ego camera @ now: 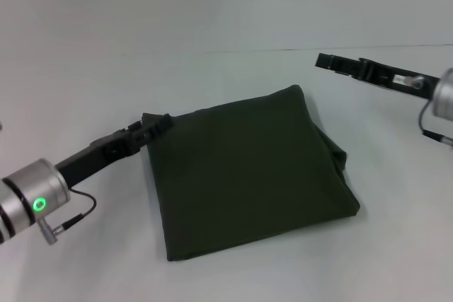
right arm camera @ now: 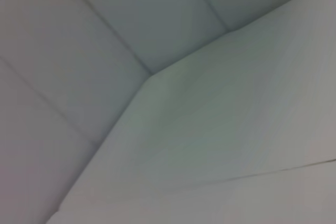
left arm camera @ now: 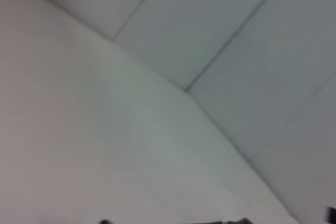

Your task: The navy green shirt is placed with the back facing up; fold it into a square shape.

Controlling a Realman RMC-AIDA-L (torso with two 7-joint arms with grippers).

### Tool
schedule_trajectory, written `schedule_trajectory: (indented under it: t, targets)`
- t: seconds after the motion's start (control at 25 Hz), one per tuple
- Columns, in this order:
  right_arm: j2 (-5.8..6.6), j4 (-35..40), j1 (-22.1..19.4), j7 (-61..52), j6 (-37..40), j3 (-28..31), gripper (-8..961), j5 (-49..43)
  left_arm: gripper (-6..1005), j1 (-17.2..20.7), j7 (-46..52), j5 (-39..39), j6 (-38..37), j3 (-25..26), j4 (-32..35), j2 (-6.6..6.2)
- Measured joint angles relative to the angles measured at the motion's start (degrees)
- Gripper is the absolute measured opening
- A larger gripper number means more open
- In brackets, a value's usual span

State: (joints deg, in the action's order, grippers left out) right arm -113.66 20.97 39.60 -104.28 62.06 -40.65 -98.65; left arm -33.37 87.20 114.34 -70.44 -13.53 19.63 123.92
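Note:
The navy green shirt (ego camera: 248, 175) lies folded into a compact, roughly square bundle on the white table (ego camera: 85, 76), plain side up, with a small bulge of cloth at its right edge. My left gripper (ego camera: 157, 128) reaches in from the left, its tip at the shirt's far left corner and touching or just overlapping the cloth. Held above the table, my right gripper (ego camera: 327, 61) is off the shirt's far right corner and well clear of it. Both wrist views show only pale surfaces and no shirt.
A thin seam line (ego camera: 297, 49) crosses the table behind the shirt. A loose cable (ego camera: 74, 213) hangs by the left wrist. White walls meet the table in the wrist views.

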Motion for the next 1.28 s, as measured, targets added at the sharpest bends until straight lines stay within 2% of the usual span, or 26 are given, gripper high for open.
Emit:
schedule_trajectory:
  t: [0.16,0.36,0.48,0.76,1.28]
  targets:
    - [1.36,1.3,-2.4,-0.4,4.0,0.1,685,-0.1,918,-2.2,2.4,0.4,6.9,-0.1,-0.9,-0.04]
    - [1.58,2.7,-4.2,-1.1,4.9,0.3,685,-0.1,918,-5.1,2.8,0.7,15.9,-1.5,-3.2,-0.09]
    - [1.59,2.8,-4.5,-1.3,5.1,0.3,685,-0.1,917,-6.1,3.2,0.8,18.7,-3.3,-3.4,0.00]
    - [1.60,2.8,-4.7,-1.4,5.0,0.4,685,-0.1,919,-6.8,3.4,0.8,19.5,-4.3,-3.5,0.14]
    - [1.61,2.8,-4.8,-1.5,4.7,0.5,686,0.1,825,-7.3,3.4,0.7,21.1,-6.9,-3.0,0.04]
